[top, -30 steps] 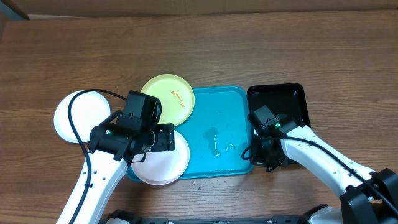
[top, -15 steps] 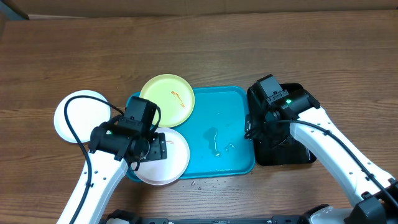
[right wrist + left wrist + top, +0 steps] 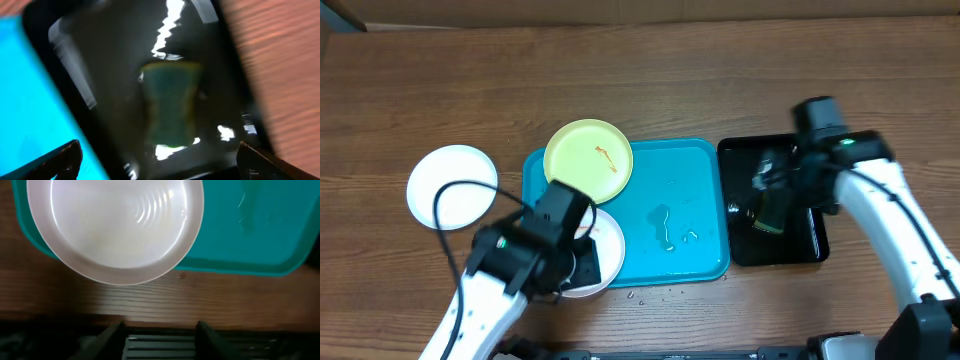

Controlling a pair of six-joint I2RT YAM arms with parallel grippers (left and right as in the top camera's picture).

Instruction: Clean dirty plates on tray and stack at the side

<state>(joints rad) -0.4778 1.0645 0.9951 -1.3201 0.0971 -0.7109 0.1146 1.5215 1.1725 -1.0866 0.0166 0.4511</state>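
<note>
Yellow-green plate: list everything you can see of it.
The yellow-green plate is round and shallow with a low raised rim, and looks like matte plastic. A small orange smear marks its right half. It lies flat, face up, on the far left corner of the turquoise tray, with its far edge overhanging the tray's rim. Nothing rests on it. The left arm hides whether it touches the white plate nearer the robot.

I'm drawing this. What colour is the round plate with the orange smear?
That round flat plate is pale yellow-green. Best view: overhead.
</note>
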